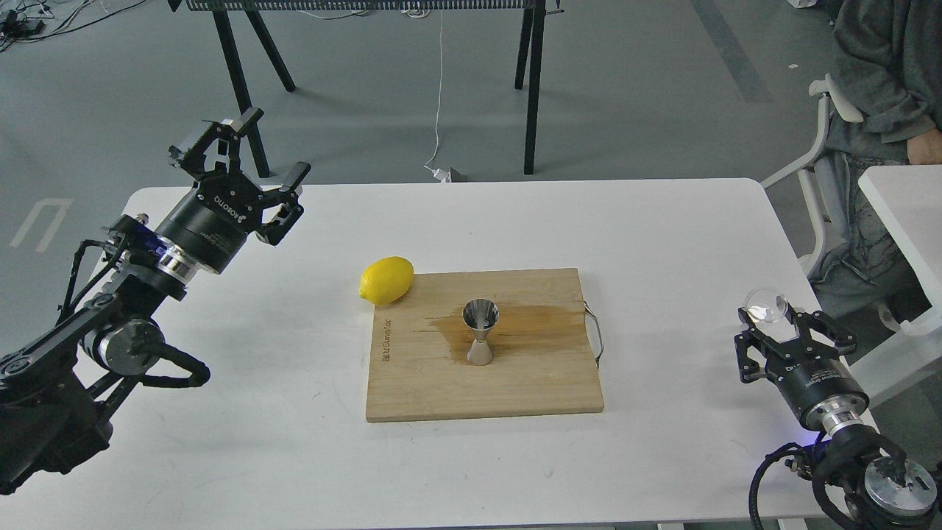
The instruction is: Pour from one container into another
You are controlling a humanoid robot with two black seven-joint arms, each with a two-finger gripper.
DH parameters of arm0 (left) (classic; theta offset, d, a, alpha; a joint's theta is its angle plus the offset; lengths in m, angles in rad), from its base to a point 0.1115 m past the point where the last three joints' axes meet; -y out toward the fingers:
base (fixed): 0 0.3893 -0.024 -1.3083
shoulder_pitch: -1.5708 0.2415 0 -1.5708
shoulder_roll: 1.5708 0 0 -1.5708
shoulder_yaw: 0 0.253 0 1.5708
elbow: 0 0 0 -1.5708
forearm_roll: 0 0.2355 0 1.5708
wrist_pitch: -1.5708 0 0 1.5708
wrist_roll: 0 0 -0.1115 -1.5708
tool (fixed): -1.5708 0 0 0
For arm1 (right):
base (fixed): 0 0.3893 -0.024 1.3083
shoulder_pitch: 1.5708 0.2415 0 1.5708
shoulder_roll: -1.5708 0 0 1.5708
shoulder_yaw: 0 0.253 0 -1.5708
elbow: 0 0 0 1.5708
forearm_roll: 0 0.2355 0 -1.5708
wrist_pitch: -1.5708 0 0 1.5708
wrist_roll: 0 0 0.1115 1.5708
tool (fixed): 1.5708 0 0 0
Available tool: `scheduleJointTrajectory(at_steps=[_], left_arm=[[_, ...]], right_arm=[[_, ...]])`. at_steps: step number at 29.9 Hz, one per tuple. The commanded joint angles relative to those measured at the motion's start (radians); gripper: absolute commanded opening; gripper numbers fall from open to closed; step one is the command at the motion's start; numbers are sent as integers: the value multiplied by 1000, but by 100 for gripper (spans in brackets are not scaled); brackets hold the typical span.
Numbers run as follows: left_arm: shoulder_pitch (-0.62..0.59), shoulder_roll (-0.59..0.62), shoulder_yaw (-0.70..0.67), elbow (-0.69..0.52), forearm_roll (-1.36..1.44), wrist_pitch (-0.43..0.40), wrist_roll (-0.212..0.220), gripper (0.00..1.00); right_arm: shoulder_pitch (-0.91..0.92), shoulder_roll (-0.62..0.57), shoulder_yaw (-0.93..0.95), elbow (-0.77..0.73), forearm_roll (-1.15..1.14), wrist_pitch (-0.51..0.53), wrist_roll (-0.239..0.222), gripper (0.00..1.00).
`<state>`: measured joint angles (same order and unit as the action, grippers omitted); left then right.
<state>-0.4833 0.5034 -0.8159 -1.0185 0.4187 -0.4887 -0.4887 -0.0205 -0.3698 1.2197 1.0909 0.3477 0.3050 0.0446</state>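
Note:
The steel jigger stands upright in the middle of the wooden cutting board, on a wet brown stain. The small clear glass cup is far to the right, near the table's right edge, held at the fingertips of my right gripper, which is shut on it and points nearly level and away. My left gripper hangs open and empty over the table's far left corner, well away from the board.
A yellow lemon lies at the board's far left corner. A thin wire handle sticks out from the board's right side. A seated person, a white chair and another white table are at the right.

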Motion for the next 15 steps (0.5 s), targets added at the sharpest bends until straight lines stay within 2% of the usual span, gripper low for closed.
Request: scheduleJointTrajectory(at_steps=[1,15], left_arm=[[0,-2,1,0,0,0,0,90],[0,0,0,3,0,0,0,90]], right_arm=[[5,26,0,-8,4,-29,0,41],[80,92,15,-94,5,-89,-5,41]])
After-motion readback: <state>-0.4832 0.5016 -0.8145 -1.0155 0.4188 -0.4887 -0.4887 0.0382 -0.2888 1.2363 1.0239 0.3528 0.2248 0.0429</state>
